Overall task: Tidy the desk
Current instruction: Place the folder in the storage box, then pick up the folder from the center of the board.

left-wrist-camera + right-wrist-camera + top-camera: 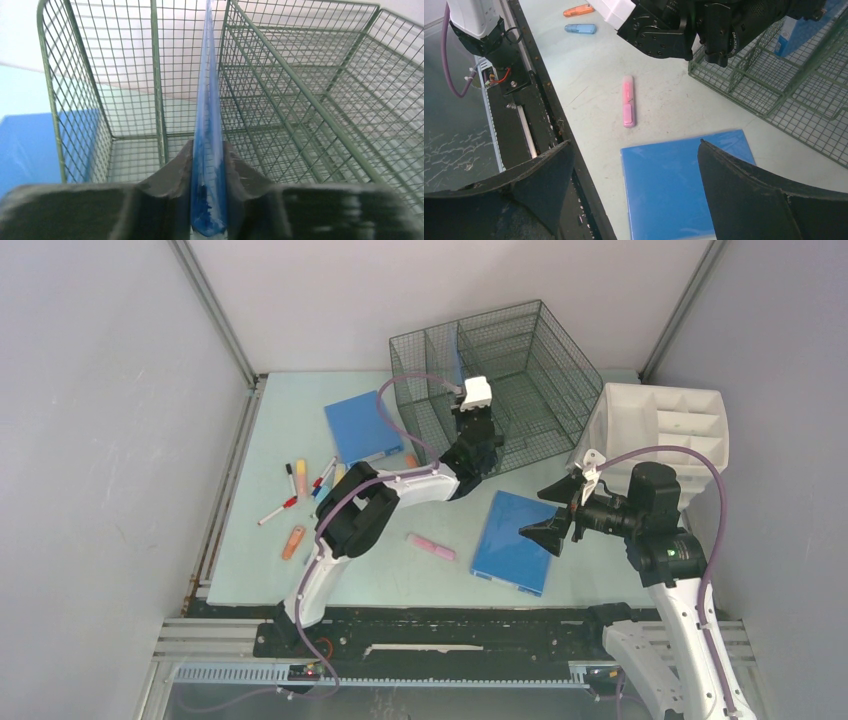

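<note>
On the left of the pale green desk [430,580] you see loose markers [293,542]. Your left wrist view shows the left gripper [208,155] clamped on a thin blue folder [208,100] at the wire rack [300,100]. Rightward, the right gripper [635,145] hangs with fingers spread above a blue book [674,195].

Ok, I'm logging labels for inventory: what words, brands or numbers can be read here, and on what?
No text is readable.
On the left arm: a thin line of white print on its black housing, too small to read.
On the held folder, flat folder, pink highlighter and white organizer: no print visible.
</note>
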Controlling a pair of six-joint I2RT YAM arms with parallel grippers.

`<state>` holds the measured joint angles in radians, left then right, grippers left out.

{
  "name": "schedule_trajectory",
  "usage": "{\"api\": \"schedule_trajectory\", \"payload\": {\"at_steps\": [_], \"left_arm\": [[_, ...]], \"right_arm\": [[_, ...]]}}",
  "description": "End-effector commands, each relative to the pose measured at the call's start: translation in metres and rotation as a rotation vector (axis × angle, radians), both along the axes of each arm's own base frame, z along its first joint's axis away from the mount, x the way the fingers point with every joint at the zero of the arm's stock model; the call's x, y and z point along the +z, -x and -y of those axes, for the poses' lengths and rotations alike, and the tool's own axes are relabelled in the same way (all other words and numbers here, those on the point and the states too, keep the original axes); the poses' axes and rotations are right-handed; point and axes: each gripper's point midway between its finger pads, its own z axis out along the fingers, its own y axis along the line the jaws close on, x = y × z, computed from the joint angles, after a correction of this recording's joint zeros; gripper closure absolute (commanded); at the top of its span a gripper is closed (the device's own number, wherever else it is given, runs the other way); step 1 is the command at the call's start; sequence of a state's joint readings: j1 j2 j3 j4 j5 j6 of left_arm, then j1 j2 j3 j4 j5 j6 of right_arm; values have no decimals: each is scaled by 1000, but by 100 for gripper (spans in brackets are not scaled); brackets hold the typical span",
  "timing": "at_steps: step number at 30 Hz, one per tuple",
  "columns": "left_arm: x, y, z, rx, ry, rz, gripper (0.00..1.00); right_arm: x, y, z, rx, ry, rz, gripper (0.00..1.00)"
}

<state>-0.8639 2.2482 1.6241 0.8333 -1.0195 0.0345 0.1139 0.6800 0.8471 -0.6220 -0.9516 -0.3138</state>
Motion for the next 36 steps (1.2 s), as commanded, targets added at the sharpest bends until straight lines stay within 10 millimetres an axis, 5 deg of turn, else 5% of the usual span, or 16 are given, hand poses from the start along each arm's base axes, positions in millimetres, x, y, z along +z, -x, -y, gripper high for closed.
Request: {"api": "schedule_trajectory", "payload": {"at_steps": [1,3,8,17,26,36], "left_arm": [[17,5,-11,28,68,30,48],[21,9,-9,10,88,30,25],[54,26,3,-134,96,32,7],[106,83,13,-517,48,-45,0],[84,132,-4,-933,198,-231,0],[47,132,-91,-887,270,-375,0]], "right_arm": [[17,2,-2,20,1,57,0],[16,2,-2,19,3,56,0],[15,0,-2,15,7,51,0],[14,0,-2,21,11,53,0],[13,2,-2,30,16,58,0],[10,2,-3,44,13,61,0]]}}
